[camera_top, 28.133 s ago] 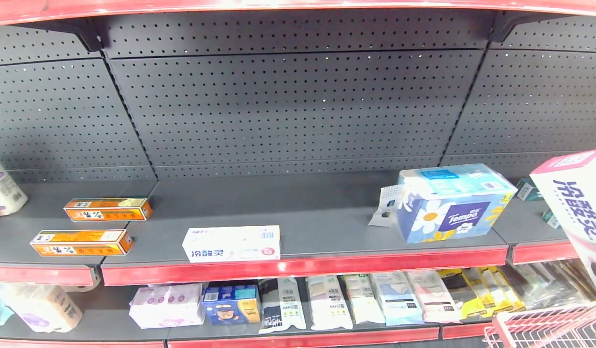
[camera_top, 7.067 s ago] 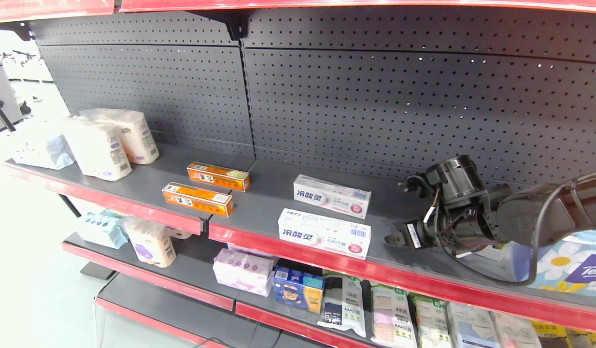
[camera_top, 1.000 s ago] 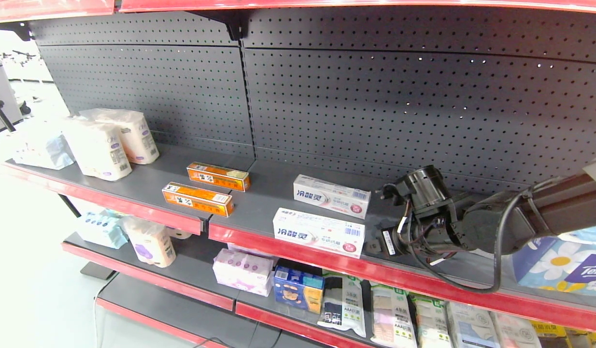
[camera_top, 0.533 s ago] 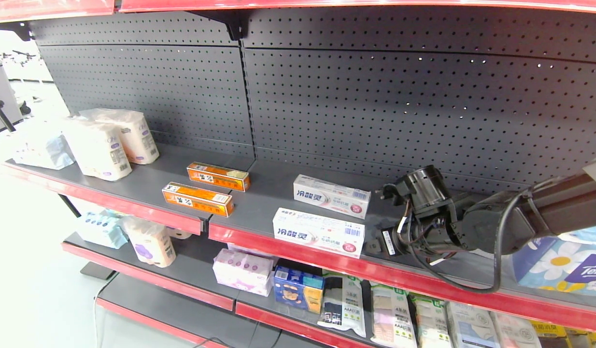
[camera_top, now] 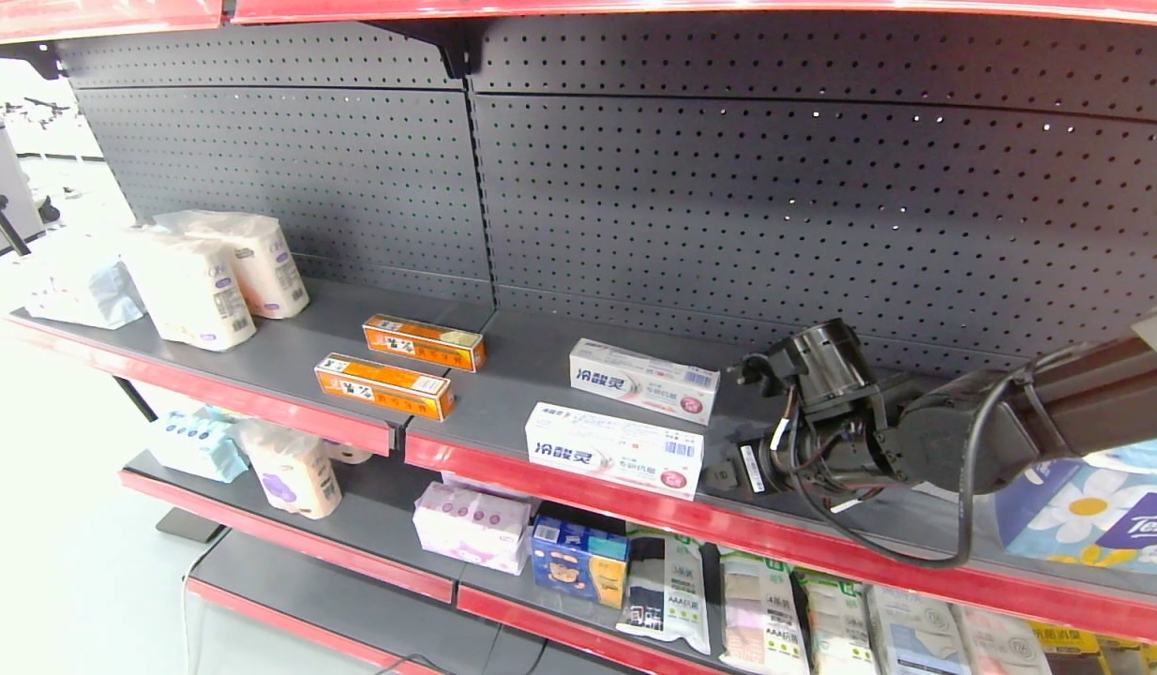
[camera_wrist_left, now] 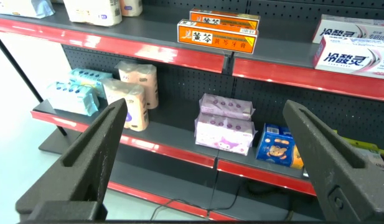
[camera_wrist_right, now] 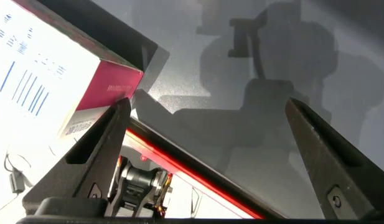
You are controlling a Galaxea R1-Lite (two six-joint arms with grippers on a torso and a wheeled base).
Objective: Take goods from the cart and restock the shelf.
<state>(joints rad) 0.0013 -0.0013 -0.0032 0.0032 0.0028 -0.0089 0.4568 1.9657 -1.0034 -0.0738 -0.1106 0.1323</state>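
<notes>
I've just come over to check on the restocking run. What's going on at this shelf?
The robot's right end effector sits low over the shelf, open, close against the pink end of the front white toothpaste box; it grips nothing. That box lies along the shelf's front edge, with a second white box behind it and two orange boxes further left. The left end effector hangs open and empty, facing the lower shelves.
</notes>
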